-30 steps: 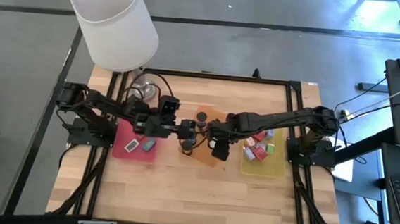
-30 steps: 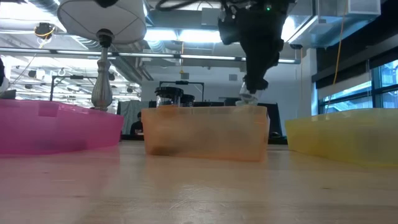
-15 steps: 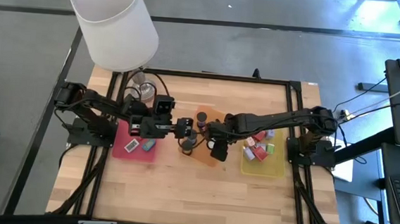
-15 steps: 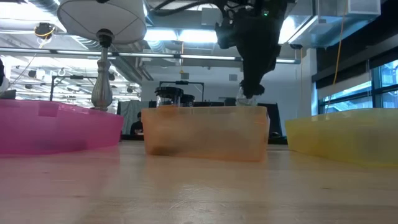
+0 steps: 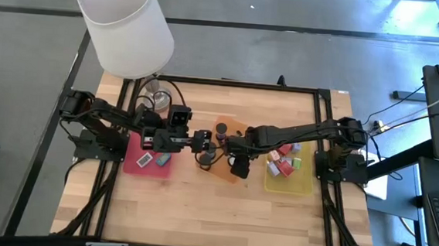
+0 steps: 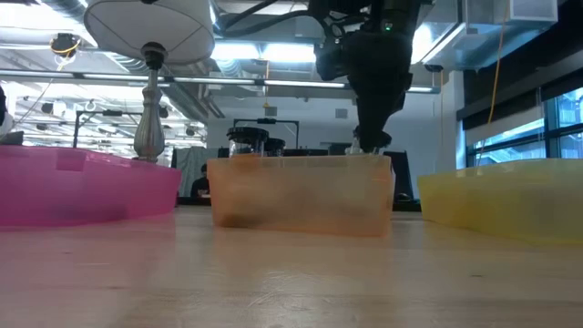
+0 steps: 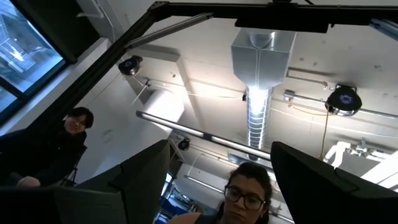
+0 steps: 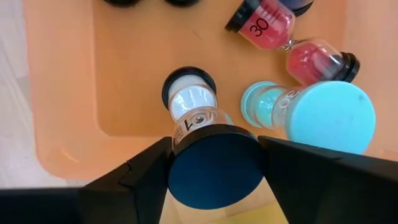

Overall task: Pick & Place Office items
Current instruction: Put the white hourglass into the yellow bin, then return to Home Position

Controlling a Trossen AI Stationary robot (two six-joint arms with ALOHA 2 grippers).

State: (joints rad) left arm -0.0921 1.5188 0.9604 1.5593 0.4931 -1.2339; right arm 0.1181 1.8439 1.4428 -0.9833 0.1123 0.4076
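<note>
My right gripper (image 8: pixel 214 149) is shut on a black-capped sand timer with white sand (image 8: pixel 193 102) and hangs over the orange tray (image 8: pixel 124 62). In the high view this gripper (image 5: pixel 226 144) is over the tray's right part. In the low view it (image 6: pixel 369 141) reaches down to the tray's rim. A red timer (image 8: pixel 289 40) lies and a teal timer (image 8: pixel 311 112) stands on the tray floor. My left gripper (image 5: pixel 207 140) is open and empty over the tray's left part. Its fingers point up at the ceiling (image 7: pixel 221 146). My right gripper pinches the timer's upper black cap (image 8: pixel 214 171) between its two fingers, which come from above and point down. The timer hangs roughly upright below them, its lower cap (image 8: pixel 188 81) down inside the orange tray. Whether that cap touches the floor, I cannot tell.
A pink tray (image 5: pixel 133 166) with small flat rectangles (image 5: pixel 146 159) stands left. A yellow tray (image 5: pixel 289 184) with red and lavender blocks (image 5: pixel 282 162) stands right. A white-shaded lamp (image 5: pixel 125 27) stands at the far left. People show beyond the table in the left wrist view (image 7: pixel 245 196).
My right gripper has sunk a little with the timer, down to the orange tray's rim. My left gripper has drawn back slightly toward the table's left edge.
</note>
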